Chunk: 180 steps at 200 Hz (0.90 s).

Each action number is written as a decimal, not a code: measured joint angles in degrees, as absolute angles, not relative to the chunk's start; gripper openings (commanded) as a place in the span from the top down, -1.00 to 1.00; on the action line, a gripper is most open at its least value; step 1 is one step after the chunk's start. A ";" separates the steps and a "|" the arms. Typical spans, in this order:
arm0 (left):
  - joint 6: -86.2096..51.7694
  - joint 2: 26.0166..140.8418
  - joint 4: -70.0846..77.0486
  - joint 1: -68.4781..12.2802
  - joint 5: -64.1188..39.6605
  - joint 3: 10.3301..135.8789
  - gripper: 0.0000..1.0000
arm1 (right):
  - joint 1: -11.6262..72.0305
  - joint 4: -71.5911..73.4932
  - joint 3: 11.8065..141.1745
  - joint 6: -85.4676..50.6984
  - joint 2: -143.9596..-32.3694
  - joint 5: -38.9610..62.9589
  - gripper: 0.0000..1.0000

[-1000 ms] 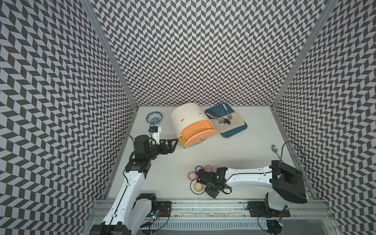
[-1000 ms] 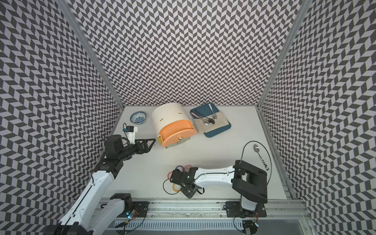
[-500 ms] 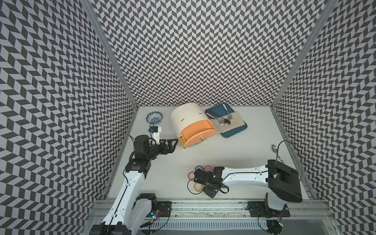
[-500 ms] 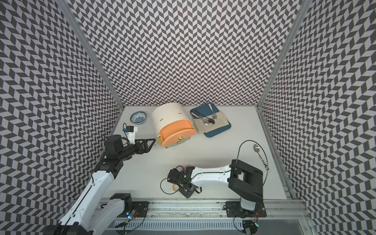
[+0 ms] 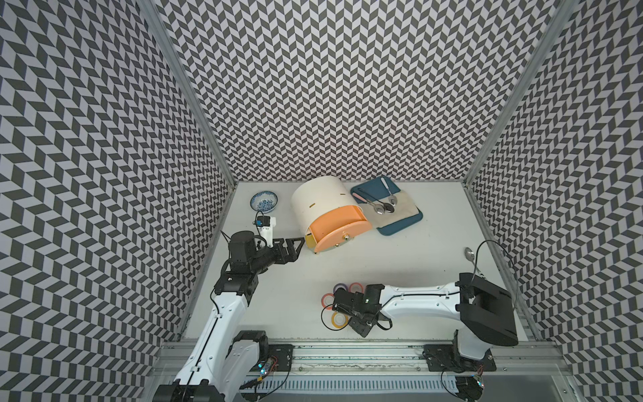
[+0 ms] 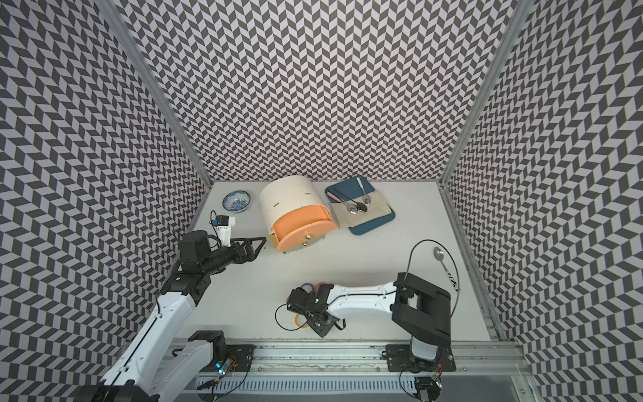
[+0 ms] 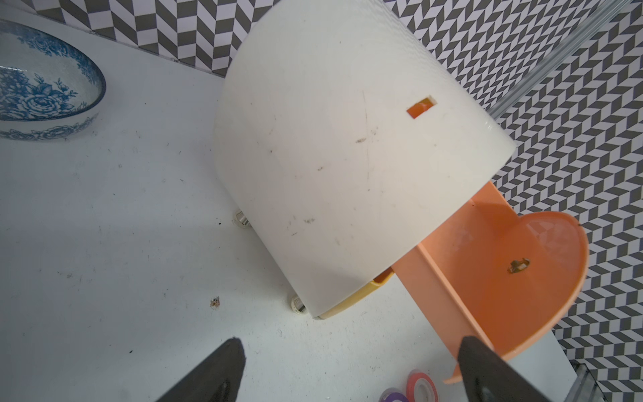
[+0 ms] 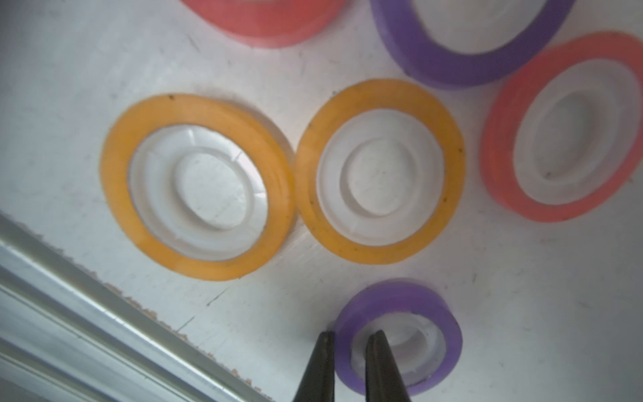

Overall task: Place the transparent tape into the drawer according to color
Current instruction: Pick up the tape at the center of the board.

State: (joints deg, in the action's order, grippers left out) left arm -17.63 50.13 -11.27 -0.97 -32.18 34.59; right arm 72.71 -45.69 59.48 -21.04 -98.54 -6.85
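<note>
Task barely begun: all six tape rings lay on the white tabletop nr. its front edge, none in a drawer.

Seen in right wrist view:
- a yellow-orange tape ring w/ white core lay flat, edge to edge w/ a second yellow-orange ring, seemingly touching
- a pink-red tape ring lay just beside those, w/ a second pink-red ring and a purple tape ring at the far side, both cut by the frame
- a second purple ring sat apart from the rest, at the right gripper

Right gripper was clamped on the wall of that second purple ring, fingers astride it: one outside, one in the white core. The ring was not lifted yet, only pinched on the table.

Left gripper was spread wide and empty, just beside the front corner of the cream rounded cabinet.

The orange plastic drawer stood pulled out and looked empty as far as visible. A yellow lower drawer peeked out only a little. No purple or pink drawer was seen, so could not say where the purple belongs.

Judged left to do: approx. everything. That means lift, carry and drop this ring, then sort the five others, prob. w/ more drawers to open.
</note>
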 measured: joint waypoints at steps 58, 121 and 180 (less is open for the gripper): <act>-17.63 50.13 -11.27 -0.97 -32.18 34.59 -1.00 | 69.45 -47.72 61.08 -21.02 -93.14 -7.53 1.00; -17.63 50.13 -11.27 -0.97 -32.21 34.59 -1.00 | 64.07 -52.01 66.06 -20.51 -87.68 -9.37 1.00; -17.63 50.13 -11.27 -0.97 -32.25 34.59 -1.00 | 58.48 -56.03 75.90 -18.96 -84.07 -11.90 1.00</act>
State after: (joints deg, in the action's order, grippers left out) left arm -17.63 50.13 -11.27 -0.97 -32.25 34.59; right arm 58.48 -56.03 75.90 -18.96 -84.07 -11.90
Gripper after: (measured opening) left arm 0.998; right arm 0.150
